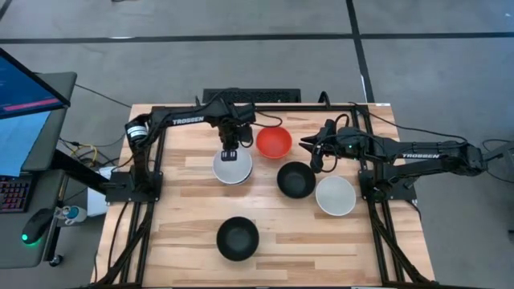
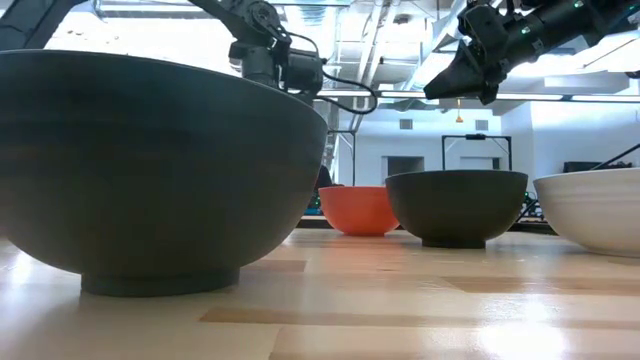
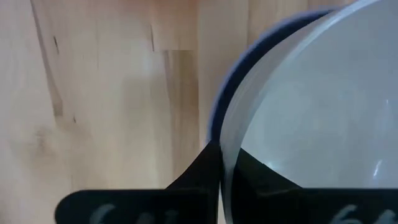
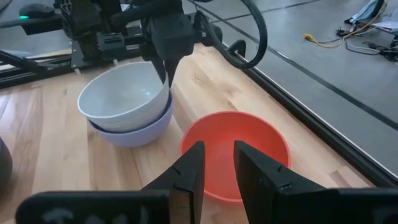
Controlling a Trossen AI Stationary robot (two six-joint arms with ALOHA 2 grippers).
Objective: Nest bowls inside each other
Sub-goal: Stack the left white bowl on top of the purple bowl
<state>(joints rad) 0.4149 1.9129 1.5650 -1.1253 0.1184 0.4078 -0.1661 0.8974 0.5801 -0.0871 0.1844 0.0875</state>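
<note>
A white bowl (image 4: 121, 93) sits tilted inside the pale lavender bowl (image 4: 134, 132) at the table's far middle. My left gripper (image 1: 229, 153) stands over them, shut on the white bowl's rim. The red bowl (image 1: 273, 142) stands on the table just right of them. My right gripper (image 4: 217, 168) hovers open and empty above the red bowl's near-right side. A black bowl (image 1: 295, 179) and a second white bowl (image 1: 335, 196) stand on the table right of centre. Another black bowl (image 1: 238, 238) stands near the front edge. My left gripper pinches the white bowl's rim (image 3: 227, 149) on its far side, one finger inside the bowl and one outside. The fingers (image 4: 166, 73) come from above, pointing down. The bowl sits tilted inside the lavender bowl, with the held side higher.
The table's wooden top has bare room at the front left and front right. A black frame rail (image 4: 298, 106) runs along the table's far edge behind the red bowl. In the low view the near black bowl (image 2: 150, 170) fills the left half.
</note>
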